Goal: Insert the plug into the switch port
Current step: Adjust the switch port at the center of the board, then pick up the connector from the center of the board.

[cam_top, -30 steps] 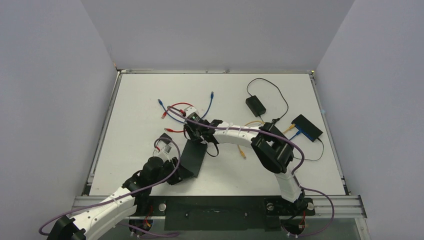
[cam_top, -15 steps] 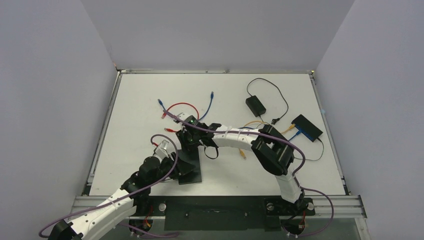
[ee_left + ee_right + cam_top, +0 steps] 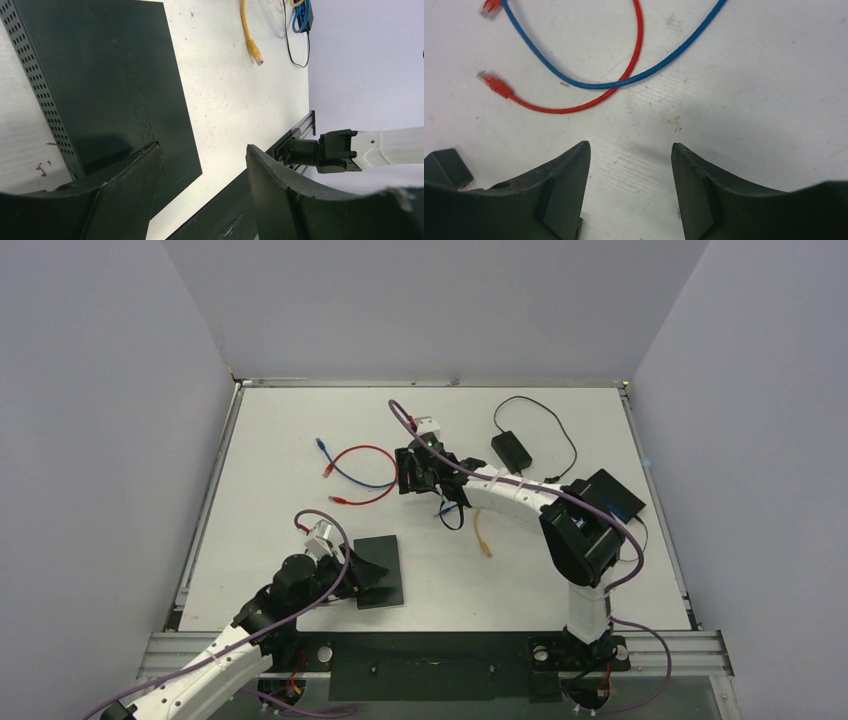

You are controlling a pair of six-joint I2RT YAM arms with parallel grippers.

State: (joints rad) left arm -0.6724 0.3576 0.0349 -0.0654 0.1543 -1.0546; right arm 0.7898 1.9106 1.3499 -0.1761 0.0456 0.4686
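Both pairs of jaws stand apart and empty: the right gripper (image 3: pixel 629 150) hangs nearest the red plug (image 3: pixel 494 85), lying slantwise toward the upper left of its wrist view, while the left gripper (image 3: pixel 202 150) sits at the black switch (image 3: pixel 100 85), low and left of centre from above.

Diffuse overhead light is washing the tabletop (image 3: pixel 280 440) evenly, casting soft shadows; left claw (image 3: pixel 202 150) is rendering dark, slightly soft.
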